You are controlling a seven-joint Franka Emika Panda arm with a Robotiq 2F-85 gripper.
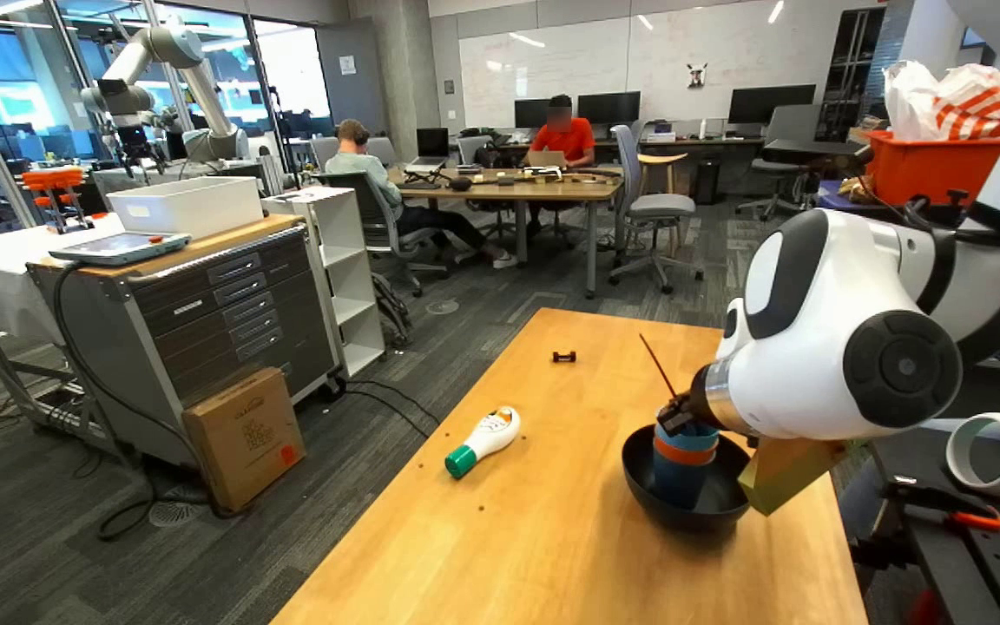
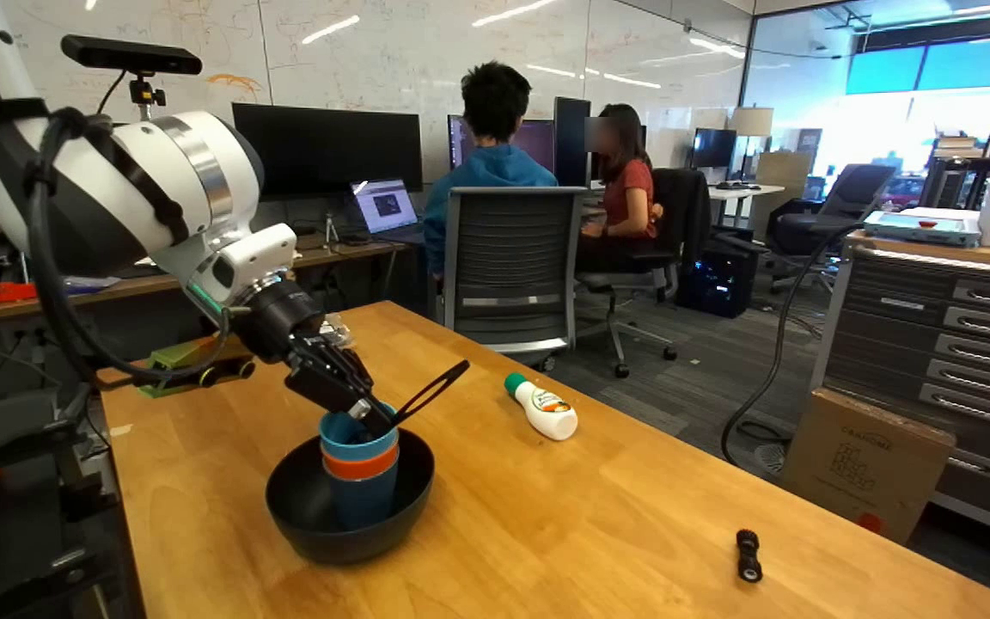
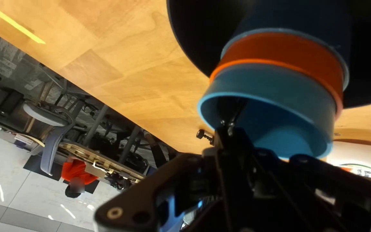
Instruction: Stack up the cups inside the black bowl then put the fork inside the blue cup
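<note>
Gripper (image 2: 379, 419) has its fingers pressed together, pinching the fork (image 1: 658, 365) right at the mouth of the light blue cup (image 2: 342, 447); can't tell if the fingertips touch the rim. Arm (image 1: 847, 295) reaches over the wood table (image 2: 546, 516), wrist pitched so the gripper slants down onto the stack, well off vertical. Fork is dark and slim, free end angled up and out past the rim; in the wrist view a dark, glinting bit runs from the fingertips into the cup, tines unreadable. Cups are smooth, tapered, nested, roughly upright: light blue on top, orange cup (image 2: 361, 467) showing as a band, dark blue cup (image 2: 366, 500) at the bottom. Whole stack stands inside the black bowl (image 2: 323, 543), round and deep, set on the table. Tabletop: honey-coloured, visible grain, a few dark specks. White bottle (image 2: 546, 413), green cap, lies on its side; small black dumbbell-shaped piece (image 2: 748, 556) lies well apart from it and the bowl. Room: grey carpet (image 1: 430, 351), whiteboard (image 1: 543, 74), person in a blue hoodie (image 2: 495, 163) and person in a red shirt (image 1: 565, 137) both seated, drawer cabinet (image 1: 222, 312) with a cardboard box (image 1: 248, 438) beside it.
</note>
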